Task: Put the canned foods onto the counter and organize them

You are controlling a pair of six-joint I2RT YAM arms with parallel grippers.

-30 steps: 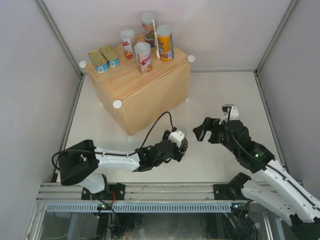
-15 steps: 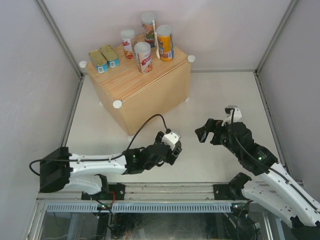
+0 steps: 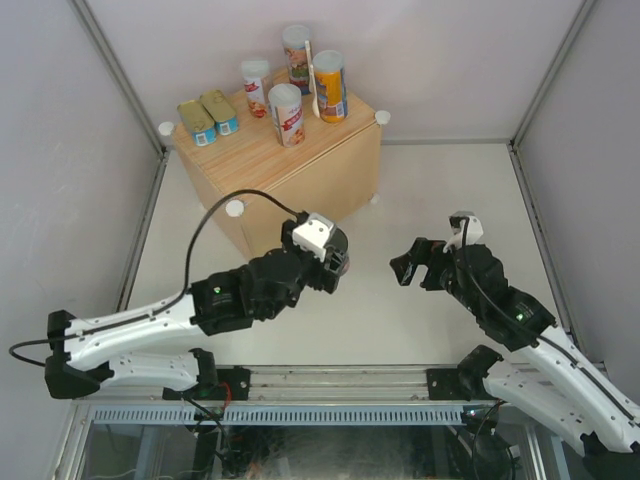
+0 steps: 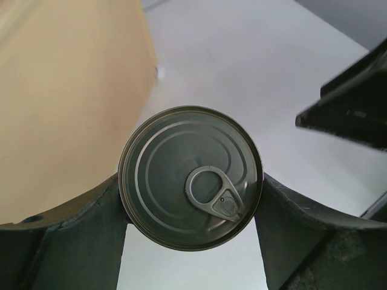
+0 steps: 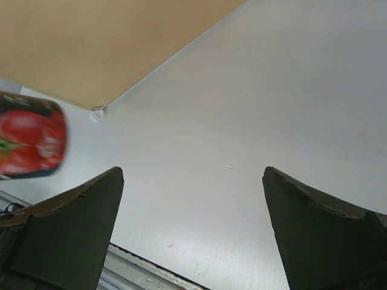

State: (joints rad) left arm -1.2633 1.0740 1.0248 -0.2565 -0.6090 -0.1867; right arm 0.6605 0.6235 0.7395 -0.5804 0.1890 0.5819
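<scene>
Dark can [image 4: 190,177] is the last one not yet placed. It sits pull-tab up between the fingers [image 4: 91,223] of the left gripper [image 3: 335,262], which is clamped on its sides. In the top view that puts it mid-frame, just below the near face of the wood surface [image 3: 300,190] and right of the front knob [image 3: 234,207]. How high it is off the floor can't be told. The right wrist view catches it blurred at the left edge, with a red tomato label.

On the wood surface, upper centre of the top view: flat tins [image 3: 198,122] side by side at the left, tall cans [image 3: 286,115] clustered at the back right, all upright. That makes six up there, in a loose group toward the rear, with the front part bare wood.

Right gripper [image 3: 410,265] is right of centre, jaws spread wide, nothing in them, well apart from the can.

Progress looks like six of seven done. Left to do, judging by this: carry the dark can over the edge, set it down by the others, let go. The grouping may need tidying.
</scene>
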